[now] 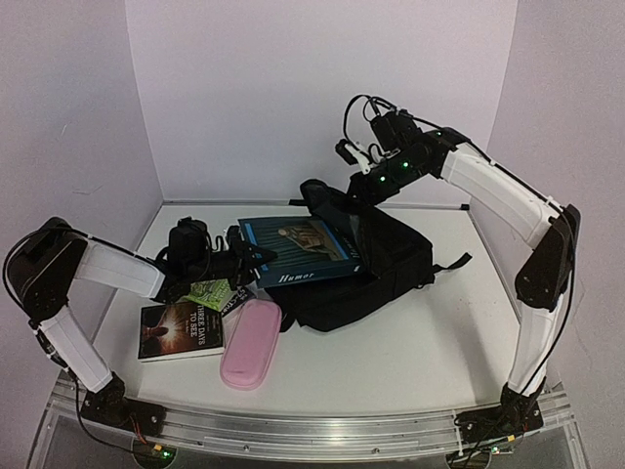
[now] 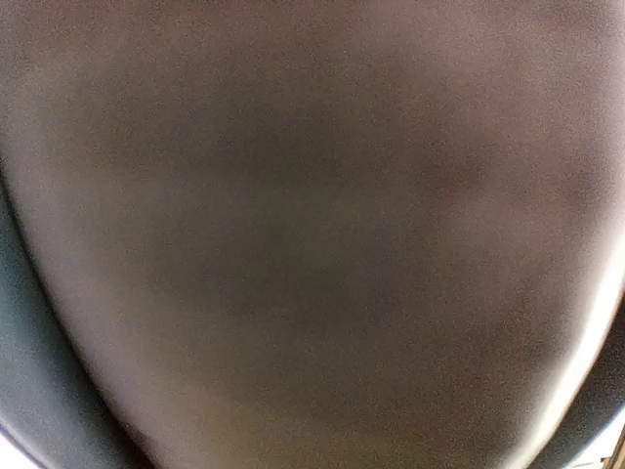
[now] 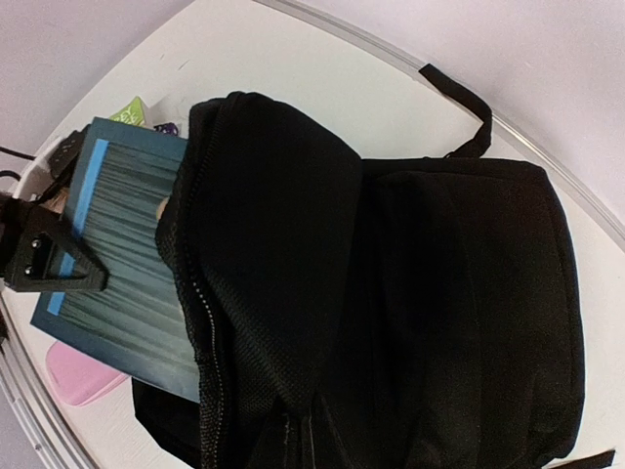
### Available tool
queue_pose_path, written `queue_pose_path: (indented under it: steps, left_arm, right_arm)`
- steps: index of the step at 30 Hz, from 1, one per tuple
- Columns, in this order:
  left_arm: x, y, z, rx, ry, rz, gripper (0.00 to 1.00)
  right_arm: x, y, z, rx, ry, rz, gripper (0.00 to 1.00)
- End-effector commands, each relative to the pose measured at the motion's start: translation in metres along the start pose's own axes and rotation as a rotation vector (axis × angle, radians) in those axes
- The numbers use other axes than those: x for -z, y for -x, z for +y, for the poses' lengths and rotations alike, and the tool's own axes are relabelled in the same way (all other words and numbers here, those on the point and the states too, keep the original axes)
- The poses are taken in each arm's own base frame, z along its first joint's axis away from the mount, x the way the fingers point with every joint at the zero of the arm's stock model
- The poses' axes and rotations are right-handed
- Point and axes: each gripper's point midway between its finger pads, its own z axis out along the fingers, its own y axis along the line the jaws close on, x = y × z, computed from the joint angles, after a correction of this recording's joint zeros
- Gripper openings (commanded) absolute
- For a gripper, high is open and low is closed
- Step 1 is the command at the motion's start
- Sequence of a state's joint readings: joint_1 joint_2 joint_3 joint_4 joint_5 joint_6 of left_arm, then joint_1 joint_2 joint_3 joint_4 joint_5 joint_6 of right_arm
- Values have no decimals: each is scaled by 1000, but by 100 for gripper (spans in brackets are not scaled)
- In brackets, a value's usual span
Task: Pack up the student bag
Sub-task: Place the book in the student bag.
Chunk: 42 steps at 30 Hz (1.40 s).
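Status: student bag (image 1: 391, 264) lies on its back, centre-right on the table (image 1: 420, 342), with its open mouth facing the left arm. One strap (image 1: 454, 262) trails off toward the right wall.

Right gripper (image 1: 337, 191) is up high over the bag's far-left corner and is clamped on the raised top flap. Its fingertips are lost in the black fabric. The right wrist view looks down the lifted flap, and the zip (image 3: 195, 313) runs along the edge of the opening.

Left gripper (image 1: 246, 256) is low and roughly level. Its jaws are narrow, pinching the left edge of the blue book (image 1: 303, 249). The book is tilted, its cover reads "Humor", and its right end is at the bag mouth, under the flap. From the right wrist, the book's far edge disappears behind the zip line, so it is partly inside. How deep it goes, can't tell.

Left wrist view is useless: just a dark blurred surface filling the frame.

Also on the table, left of the bag:
- pink pencil case (image 1: 250, 344), near the front, just beside the bag's lower-left corner
- paperback (image 1: 181, 329) titled "Three Days to See", flat, left of the case
- green printed item (image 1: 210, 292) under the left wrist, touching the paperback's top edge; can't tell what it is
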State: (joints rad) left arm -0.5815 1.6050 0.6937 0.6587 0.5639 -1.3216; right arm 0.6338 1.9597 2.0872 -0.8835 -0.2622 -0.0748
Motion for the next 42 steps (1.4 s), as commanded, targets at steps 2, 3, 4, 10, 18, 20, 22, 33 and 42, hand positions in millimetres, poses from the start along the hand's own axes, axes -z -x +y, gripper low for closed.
queue_pose_path:
  steps: [2,3,4,10,18,20,22,33,42]
  left_arm:
    - [-29,18,-53,-46,-182,-47,4]
    - [-37,20,-54,-43,-189,-45,4]
    - [-46,21,-55,-39,-195,-44,4]
    - [-93,29,-52,2,-217,-64,6]
    - [-156,41,-47,10,-208,-56,11]
    - [-169,43,-45,9,-184,-53,13]
    - [-180,43,-37,20,-157,-50,16]
    - [-191,45,-2,39,18,-57,52]
    - [-158,47,-5,1,149,-127,65]
  right_arm:
    - [17,37,33,40,75,-129,0]
    - [17,37,35,42,77,-132,0]
    - [18,38,37,43,80,-134,0]
    - [21,37,38,45,77,-135,0]
    - [23,31,38,56,79,-125,0]
    - [22,29,38,56,80,-120,0]
    - [21,28,38,59,80,-116,0]
    - [23,29,29,62,62,-120,0]
    - [24,23,5,35,26,-111,0]
